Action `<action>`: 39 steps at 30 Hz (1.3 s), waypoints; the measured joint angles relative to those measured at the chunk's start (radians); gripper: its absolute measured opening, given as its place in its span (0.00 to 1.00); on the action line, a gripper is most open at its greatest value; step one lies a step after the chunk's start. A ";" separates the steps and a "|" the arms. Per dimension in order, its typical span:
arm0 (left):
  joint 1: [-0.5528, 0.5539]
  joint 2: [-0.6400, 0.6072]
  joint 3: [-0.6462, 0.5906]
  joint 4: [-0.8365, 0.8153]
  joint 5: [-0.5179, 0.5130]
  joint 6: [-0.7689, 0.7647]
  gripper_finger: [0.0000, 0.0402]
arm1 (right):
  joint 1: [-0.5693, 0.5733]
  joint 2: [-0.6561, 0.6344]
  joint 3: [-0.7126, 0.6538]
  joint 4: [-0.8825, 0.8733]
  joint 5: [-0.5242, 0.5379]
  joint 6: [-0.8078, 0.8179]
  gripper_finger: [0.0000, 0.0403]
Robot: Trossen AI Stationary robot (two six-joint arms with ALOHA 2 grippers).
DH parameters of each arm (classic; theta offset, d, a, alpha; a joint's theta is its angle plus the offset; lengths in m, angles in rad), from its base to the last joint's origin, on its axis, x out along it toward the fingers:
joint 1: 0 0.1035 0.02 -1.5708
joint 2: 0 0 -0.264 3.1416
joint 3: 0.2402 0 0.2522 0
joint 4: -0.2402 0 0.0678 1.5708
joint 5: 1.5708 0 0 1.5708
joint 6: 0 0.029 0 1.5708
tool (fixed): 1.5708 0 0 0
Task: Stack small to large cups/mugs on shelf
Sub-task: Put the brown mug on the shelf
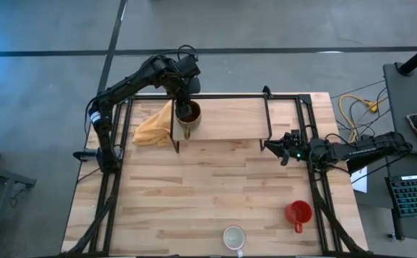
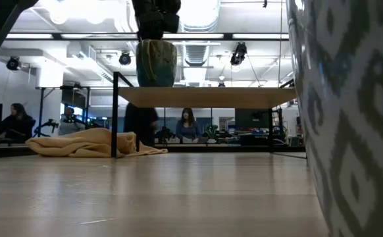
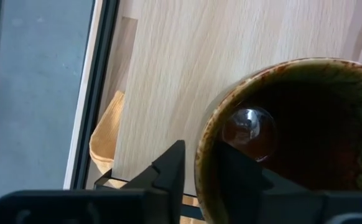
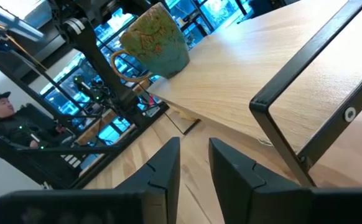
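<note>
The brownish-olive mug [image 1: 188,115] stands upright on the left end of the shelf [image 1: 230,118]; the low view shows the mug [image 2: 156,62] on the shelf board [image 2: 211,97]. My left gripper [image 1: 187,100] comes down on it from above, opening around its rim. The red mug [image 1: 299,213] stands on the table near the right edge. The white mug [image 1: 234,236] stands at the near edge and looms large as a patterned wall [image 2: 349,99] in the low view. My right gripper [image 1: 281,148] hovers by the shelf's right legs, narrowly open and holding nothing. My left gripper is letting go of the brownish-olive mug's rim [image 3: 201,146]. One finger [image 3: 237,168] is inside the dark hollow and the other finger [image 3: 171,171] is outside the wall. The fingers come from above, pointing down. The mug is upright, its base on the shelf board.
A yellow cloth [image 1: 153,125] lies on the table left of the shelf, partly under its left end. Black frame rails [image 1: 316,179] run along the table's sides. Open tabletop lies between the shelf and the near mugs. People sit in the room beyond the table.
</note>
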 joint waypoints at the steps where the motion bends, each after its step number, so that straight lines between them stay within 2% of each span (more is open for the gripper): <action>1: 0.000 -0.001 0.000 0.000 -0.002 0.000 0.22 | 0.000 0.000 0.000 -0.002 0.000 0.000 0.19; 8: -0.001 -0.008 0.016 -0.024 -0.006 0.000 0.31 | 0.000 0.000 0.000 -0.027 0.000 0.001 0.18; 17: -0.003 -0.077 0.062 -0.033 -0.001 -0.057 0.32 | 0.000 0.000 0.000 -0.022 0.000 0.003 0.18; 21: -0.016 -0.141 0.054 0.002 0.102 -0.133 0.32 | 0.000 0.000 0.000 -0.021 0.000 0.003 0.17; 24: -0.042 -0.202 0.038 0.072 0.179 -0.200 0.32 | 0.000 0.000 0.000 -0.020 0.000 0.003 0.18; 31: -0.157 -0.372 -0.009 0.359 0.182 -0.374 0.32 | 0.000 -0.002 0.000 -0.007 0.000 0.003 0.20; 35: -0.253 -0.456 -0.095 0.539 0.179 -0.386 0.32 | 0.000 -0.002 0.000 0.016 0.000 0.003 0.20; 39: -0.345 -0.528 -0.215 0.612 0.180 -0.390 0.32 | 0.000 -0.002 0.000 0.043 0.000 0.003 0.19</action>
